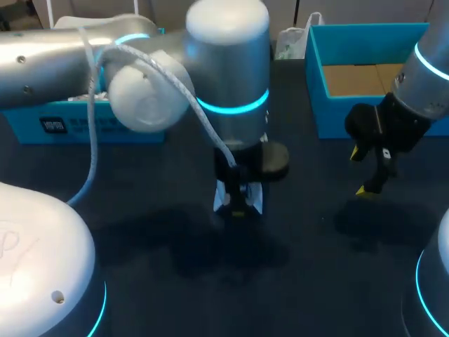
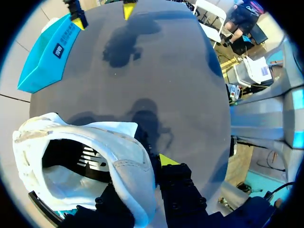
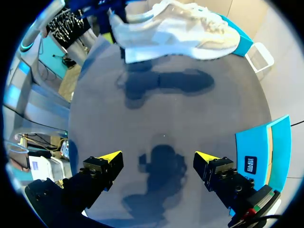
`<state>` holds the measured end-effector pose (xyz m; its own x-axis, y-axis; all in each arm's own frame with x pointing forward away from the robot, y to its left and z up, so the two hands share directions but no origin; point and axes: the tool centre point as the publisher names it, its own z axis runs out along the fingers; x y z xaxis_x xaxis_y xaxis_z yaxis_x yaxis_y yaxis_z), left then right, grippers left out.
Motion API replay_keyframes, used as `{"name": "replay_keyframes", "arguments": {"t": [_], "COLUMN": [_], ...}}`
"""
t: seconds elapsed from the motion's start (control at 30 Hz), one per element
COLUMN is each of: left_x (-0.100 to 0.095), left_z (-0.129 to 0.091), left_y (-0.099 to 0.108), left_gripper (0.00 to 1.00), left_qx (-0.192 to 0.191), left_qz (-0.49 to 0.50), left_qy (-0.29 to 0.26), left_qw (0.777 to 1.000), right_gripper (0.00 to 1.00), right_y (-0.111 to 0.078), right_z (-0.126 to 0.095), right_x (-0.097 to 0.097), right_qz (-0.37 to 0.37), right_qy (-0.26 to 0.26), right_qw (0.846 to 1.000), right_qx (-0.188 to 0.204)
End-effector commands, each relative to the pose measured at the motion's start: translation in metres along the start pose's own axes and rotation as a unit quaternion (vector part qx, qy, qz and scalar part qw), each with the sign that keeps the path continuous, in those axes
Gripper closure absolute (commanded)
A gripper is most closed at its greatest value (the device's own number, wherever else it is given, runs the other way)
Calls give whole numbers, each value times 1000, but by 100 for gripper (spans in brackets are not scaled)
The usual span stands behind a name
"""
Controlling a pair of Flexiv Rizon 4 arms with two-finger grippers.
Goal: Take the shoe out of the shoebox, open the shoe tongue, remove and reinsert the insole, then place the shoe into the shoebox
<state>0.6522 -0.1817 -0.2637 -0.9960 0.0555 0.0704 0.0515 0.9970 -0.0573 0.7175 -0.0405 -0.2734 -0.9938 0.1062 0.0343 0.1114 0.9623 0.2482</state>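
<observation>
Right wrist view shows the white shoe (image 3: 180, 28) held clear of the table (image 3: 161, 114), its shadow lying beneath it; left wrist view has the shoe's heel collar pinched between the left gripper's (image 2: 142, 190) fingers (image 2: 178, 185), the opening facing the camera; head view puts that gripper over the table's middle; the right gripper (image 3: 156, 159) hangs near the right edge, jaws spread wide and holding nothing, close to the blue shoebox (image 1: 351, 112) at the far right corner; a second blue box (image 1: 98, 126) sits at the far left corner.
</observation>
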Motion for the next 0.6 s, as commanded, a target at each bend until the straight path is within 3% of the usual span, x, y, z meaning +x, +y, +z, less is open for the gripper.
{"name": "replay_keyframes", "arguments": {"t": [0.03,0.3,0.6], "left_x": [-15,-56,-82], "left_z": [-46,-71,-91], "left_y": [15,22,25], "left_gripper": [100,100,100], "left_qx": [0,-13,-41], "left_qz": [9,18,43], "left_qy": [6,21,31], "left_qw": [1000,1000,998], "right_gripper": [0,0,0], "right_y": [0,0,0], "right_z": [0,0,0], "right_x": [0,0,0], "right_qz": [0,0,0], "right_qy": [0,0,0], "right_qw": [1000,1000,1000], "right_qx": [1,1,1]}}
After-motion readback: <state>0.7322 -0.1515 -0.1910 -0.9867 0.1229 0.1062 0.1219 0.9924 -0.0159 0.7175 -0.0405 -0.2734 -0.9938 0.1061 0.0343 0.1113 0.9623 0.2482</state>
